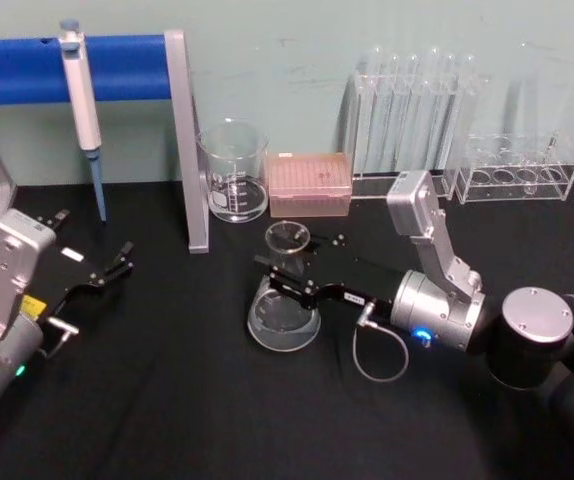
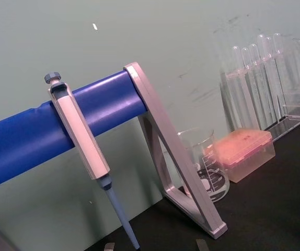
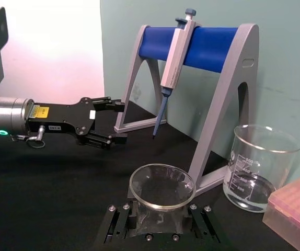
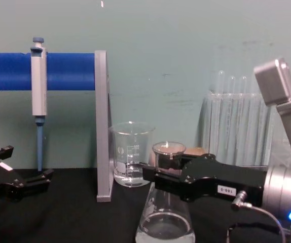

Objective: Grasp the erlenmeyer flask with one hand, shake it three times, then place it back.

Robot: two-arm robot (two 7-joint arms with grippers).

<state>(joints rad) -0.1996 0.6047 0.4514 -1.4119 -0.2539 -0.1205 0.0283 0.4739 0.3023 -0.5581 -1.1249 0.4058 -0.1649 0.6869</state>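
Note:
The erlenmeyer flask (image 1: 285,318) stands upright on the black table, a little clear liquid in its wide base (image 4: 165,225). My right gripper (image 1: 289,284), black with a silver wrist and grey cable, reaches in from the right. Its fingers sit on both sides of the flask's neck just under the flared rim (image 3: 160,185), shut on it. In the chest view the right gripper (image 4: 164,169) grips the neck from the side. My left gripper (image 1: 117,265) rests open at the table's left, well away from the flask; it also appears across the table as the left gripper (image 3: 113,123).
A glass beaker (image 1: 233,172) stands behind the flask, beside the grey leg of the blue-barred pipette stand (image 1: 185,140). A pipette (image 1: 82,100) hangs on that stand. A pink tip box (image 1: 309,184) and clear test-tube racks (image 1: 417,110) line the back.

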